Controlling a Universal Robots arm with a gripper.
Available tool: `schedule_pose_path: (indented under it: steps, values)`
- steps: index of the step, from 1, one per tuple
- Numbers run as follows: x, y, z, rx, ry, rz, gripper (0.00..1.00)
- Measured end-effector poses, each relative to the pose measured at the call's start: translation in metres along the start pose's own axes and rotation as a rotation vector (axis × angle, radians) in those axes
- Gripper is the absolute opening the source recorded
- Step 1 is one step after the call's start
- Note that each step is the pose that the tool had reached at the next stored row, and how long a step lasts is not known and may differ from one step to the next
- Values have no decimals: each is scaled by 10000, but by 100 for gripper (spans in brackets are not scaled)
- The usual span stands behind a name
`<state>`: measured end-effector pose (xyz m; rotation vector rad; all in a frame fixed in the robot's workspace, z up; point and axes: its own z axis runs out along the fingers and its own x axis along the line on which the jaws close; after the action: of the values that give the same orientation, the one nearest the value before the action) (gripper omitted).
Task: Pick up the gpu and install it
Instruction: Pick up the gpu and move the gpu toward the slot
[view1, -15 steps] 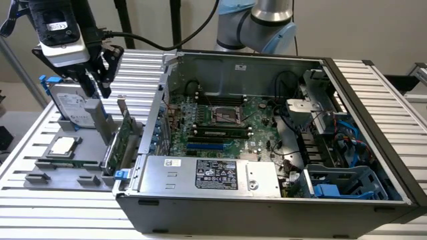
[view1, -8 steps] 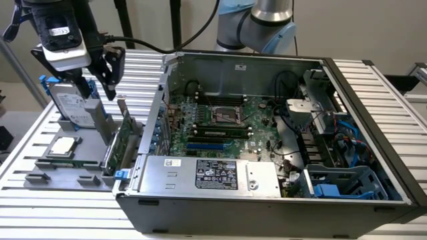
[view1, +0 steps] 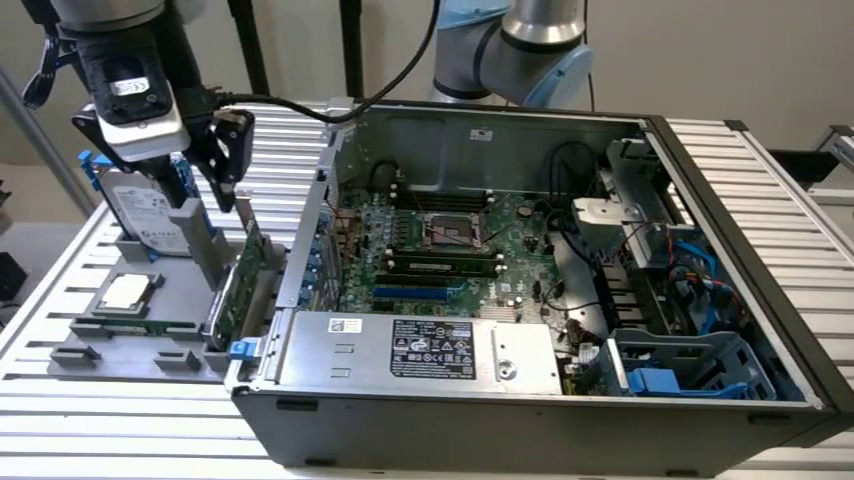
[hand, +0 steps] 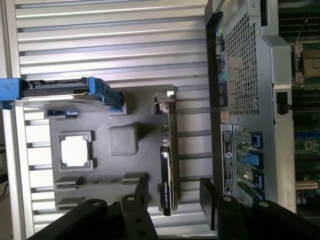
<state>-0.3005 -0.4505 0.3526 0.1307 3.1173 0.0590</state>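
Green on one face, the gpu (view1: 242, 283) stands on its long edge in a slot of the grey tray (view1: 123, 347), along the tray side that is nearest to the open computer case (view1: 534, 425). In the wrist view the card (hand: 168, 150) is seen edge-on, with its metal bracket at the end far from the camera.

Above this same side of the tray hangs the pincer (view1: 208, 186). It is opened wide and holds nothing. In the wrist view its two black fingers (hand: 140, 192) stand one on each side of the card, both apart from it: one over the tray, the other over the gap between tray and case.

On the tray also stand a silver hard drive in a blue frame (view1: 147, 225) at the far end and a small square CPU chip (view1: 127, 293) near the middle. The tray lies on a slatted metal desk (view1: 107, 435), and the case is just beside the tray.
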Motion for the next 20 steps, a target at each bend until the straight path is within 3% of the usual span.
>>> schedule_pose_path:
  steps: [20]
  values:
    - [8, -14, 365, 0, -1, 0, 100]
